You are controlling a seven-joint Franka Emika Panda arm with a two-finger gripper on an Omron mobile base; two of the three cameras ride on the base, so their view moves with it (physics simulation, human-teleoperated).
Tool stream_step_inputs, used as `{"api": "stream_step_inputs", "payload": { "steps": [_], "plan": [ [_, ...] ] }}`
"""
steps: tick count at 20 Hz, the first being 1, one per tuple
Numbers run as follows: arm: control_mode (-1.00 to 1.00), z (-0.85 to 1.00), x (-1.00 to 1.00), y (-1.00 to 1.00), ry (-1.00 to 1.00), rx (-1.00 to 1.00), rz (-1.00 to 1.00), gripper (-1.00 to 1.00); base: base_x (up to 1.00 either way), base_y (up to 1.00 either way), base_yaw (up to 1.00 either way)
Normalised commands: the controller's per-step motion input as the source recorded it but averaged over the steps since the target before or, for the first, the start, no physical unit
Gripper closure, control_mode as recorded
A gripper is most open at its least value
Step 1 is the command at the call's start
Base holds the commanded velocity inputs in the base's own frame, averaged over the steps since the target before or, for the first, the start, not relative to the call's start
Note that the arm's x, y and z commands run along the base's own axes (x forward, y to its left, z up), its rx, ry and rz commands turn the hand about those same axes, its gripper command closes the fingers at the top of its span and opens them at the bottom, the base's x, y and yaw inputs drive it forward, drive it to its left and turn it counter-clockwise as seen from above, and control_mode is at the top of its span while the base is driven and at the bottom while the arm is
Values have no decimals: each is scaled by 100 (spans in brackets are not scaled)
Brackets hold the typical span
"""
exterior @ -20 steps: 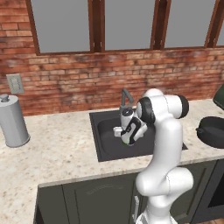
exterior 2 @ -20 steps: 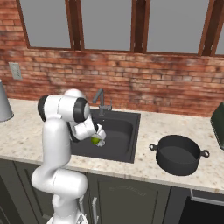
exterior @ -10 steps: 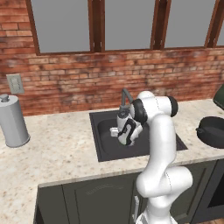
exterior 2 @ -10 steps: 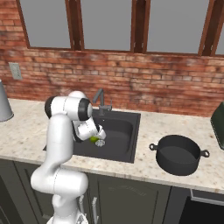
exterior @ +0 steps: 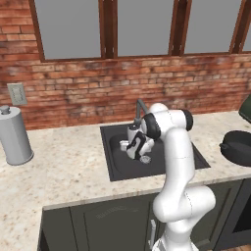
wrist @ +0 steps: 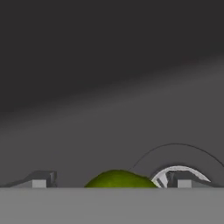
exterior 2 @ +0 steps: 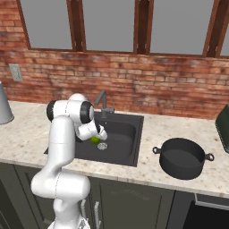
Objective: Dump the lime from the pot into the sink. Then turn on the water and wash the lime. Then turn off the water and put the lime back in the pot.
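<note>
In the sink: the tool [wrist: 109,183] is down low inside the black sink [exterior 2: 120,152], middle of the right base frame, fingers spread wide and clenching nothing.
Lime: the lime [exterior 2: 95,140] sits on the sink floor, right at the tool, and in the hand frame its green top [wrist: 119,178] pokes up at bottom centre, between the two fingertips [wrist: 40,181].
Drain: the silver drain [exterior 2: 102,146] lies just beside the lime, to its lower right in the right base frame; whether they touch, can't tell.
Faucet: the grey faucet [exterior 2: 103,100] stands at the back rim of the sink, above the tool.
Pot: the dark pot [exterior 2: 182,157] waits upright on the bench [exterior 2: 179,185], right of the sink and well apart from the lime.
Canister: a tall grey canister [exterior: 14,136] stands at the far left of the left base frame.
Wall: brick wall [exterior: 83,93] with windows behind it all.
</note>
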Motion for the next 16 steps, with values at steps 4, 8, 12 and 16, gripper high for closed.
{"api": "stream_step_inputs", "payload": {
  "steps": [4,8,12,16],
  "plan": [
    [-100,-30,-15,3,5,0,0,100,0,0,0],
    [-100,-22,-36,2,5,0,-3,100,0,0,0],
    [-100,-6,-64,0,2,0,-8,100,0,0,0],
    [-100,1,-58,0,0,0,-9,100,0,0,0]
  ]
}}
